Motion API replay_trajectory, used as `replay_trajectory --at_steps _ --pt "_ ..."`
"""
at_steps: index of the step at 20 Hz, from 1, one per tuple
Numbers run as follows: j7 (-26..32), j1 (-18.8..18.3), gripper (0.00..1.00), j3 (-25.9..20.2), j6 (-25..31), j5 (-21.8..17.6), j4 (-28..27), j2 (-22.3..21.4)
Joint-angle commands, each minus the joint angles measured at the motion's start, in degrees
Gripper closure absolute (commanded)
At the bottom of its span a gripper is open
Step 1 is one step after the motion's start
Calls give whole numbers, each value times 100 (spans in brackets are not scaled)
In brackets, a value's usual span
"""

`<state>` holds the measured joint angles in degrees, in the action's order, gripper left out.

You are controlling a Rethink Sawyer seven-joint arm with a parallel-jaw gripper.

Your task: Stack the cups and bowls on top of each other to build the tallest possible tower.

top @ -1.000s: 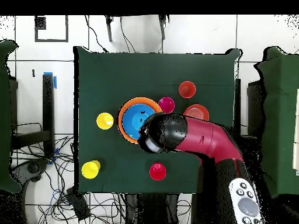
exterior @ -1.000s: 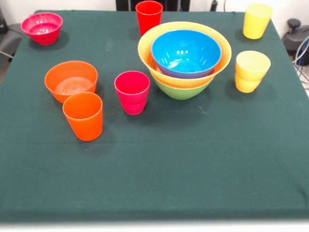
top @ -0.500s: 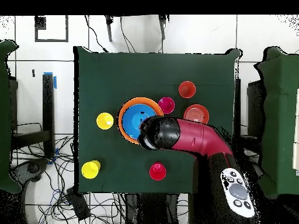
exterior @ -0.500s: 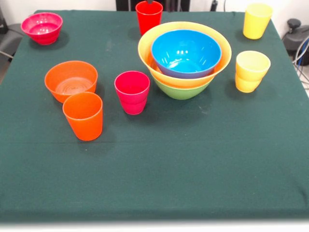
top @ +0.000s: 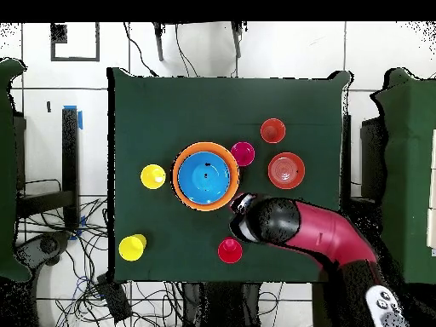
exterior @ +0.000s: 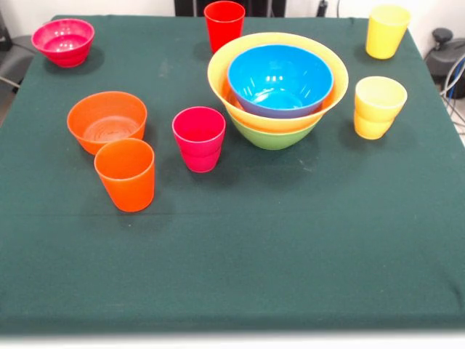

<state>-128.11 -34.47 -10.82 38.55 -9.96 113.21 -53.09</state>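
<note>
The tower is a green bowl holding a wide yellow bowl with a blue bowl inside; from above only the blue bowl and the wide bowl's rim show. Around it stand a red cup, two yellow cups, a magenta cup, an orange cup, an orange bowl and a magenta bowl. My gripper hangs under the arm's end beside the tower, near the red cup; the arm hides it.
A dark green cloth covers the table. The red arm crosses the table's corner in the overhead view and covers the magenta bowl there. Cables lie on the floor beyond the table's edge.
The arm has swung off the tower toward the robot's base, uncovering the blue bowl in the overhead view. No cup or bowl has moved.
</note>
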Motion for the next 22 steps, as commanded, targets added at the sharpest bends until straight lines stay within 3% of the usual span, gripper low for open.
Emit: replay_trajectory --at_steps 1,9,22 --pt "1469 -408 0 -629 -394 -756 689 -9" --pt "1070 -641 0 -804 -848 -1302 904 115" --pt "659 -883 0 -831 -1412 -1870 1148 389"
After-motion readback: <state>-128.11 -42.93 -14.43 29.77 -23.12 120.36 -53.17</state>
